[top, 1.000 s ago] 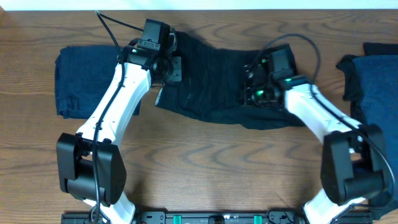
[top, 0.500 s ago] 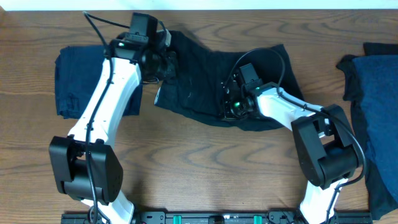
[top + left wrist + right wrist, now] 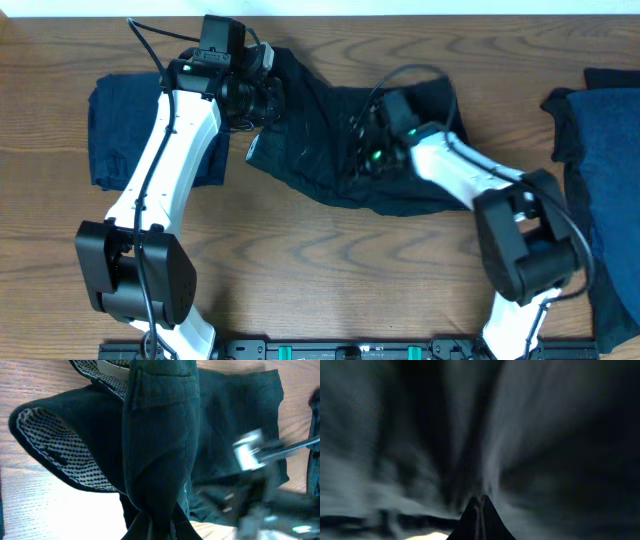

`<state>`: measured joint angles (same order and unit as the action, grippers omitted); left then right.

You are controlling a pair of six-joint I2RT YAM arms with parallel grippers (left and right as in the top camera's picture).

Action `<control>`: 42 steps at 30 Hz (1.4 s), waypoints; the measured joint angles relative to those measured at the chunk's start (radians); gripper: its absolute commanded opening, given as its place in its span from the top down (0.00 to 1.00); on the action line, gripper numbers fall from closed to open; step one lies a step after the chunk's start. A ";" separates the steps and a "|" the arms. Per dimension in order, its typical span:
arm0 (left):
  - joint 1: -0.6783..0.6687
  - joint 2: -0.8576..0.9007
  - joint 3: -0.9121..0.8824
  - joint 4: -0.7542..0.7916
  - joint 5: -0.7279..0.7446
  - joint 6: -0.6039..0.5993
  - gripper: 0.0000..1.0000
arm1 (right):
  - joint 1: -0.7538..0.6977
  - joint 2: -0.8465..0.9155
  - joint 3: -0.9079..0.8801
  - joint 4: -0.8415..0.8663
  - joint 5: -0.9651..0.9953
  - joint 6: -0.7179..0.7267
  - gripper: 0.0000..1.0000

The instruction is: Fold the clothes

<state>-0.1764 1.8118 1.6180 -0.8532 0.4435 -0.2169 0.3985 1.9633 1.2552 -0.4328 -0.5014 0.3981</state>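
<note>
A black garment (image 3: 320,165) lies crumpled across the middle of the table. My left gripper (image 3: 268,98) is shut on its upper left edge. In the left wrist view the cloth (image 3: 160,435) runs as a bunched fold out of the shut fingers (image 3: 160,529), and a pale checkered inner edge (image 3: 50,452) shows at the left. My right gripper (image 3: 362,152) sits over the garment's middle. Its view is blurred: the shut fingertips (image 3: 481,510) are in dark fabric (image 3: 545,435) whose creases run in toward them.
A folded dark navy garment (image 3: 120,130) lies at the left, partly under my left arm. A pile of navy clothes (image 3: 600,150) fills the right edge. Bare wood (image 3: 330,270) spreads in front of the black garment. The right arm (image 3: 260,485) shows blurred in the left wrist view.
My right gripper has swept left across the black garment, from its right part to its middle. The left gripper has shifted up a little with the cloth's edge.
</note>
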 measured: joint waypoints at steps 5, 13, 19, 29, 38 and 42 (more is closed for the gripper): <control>0.000 0.000 0.000 0.000 0.002 -0.002 0.94 | -0.060 -0.043 0.029 0.029 0.024 -0.005 0.99; 0.000 0.000 0.000 -0.004 0.002 -0.049 0.94 | -0.031 0.035 0.031 0.133 0.055 -0.008 0.99; 0.000 0.000 0.024 -0.049 0.005 -0.053 0.94 | 0.012 0.156 0.031 0.225 0.040 -0.006 0.99; 0.000 0.000 0.032 -0.060 0.059 -0.057 0.94 | 0.011 0.169 0.040 0.269 0.018 -0.004 0.99; 0.000 0.000 0.032 -0.062 0.071 -0.060 0.94 | -0.096 0.103 0.053 0.370 0.027 -0.003 0.99; 0.000 0.000 0.032 -0.064 0.071 -0.062 0.94 | -0.103 0.102 0.057 0.417 0.031 -0.003 0.99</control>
<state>-0.1764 1.8118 1.6505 -0.9169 0.5148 -0.2787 0.2958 2.0655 1.3121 -0.0158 -0.4709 0.3946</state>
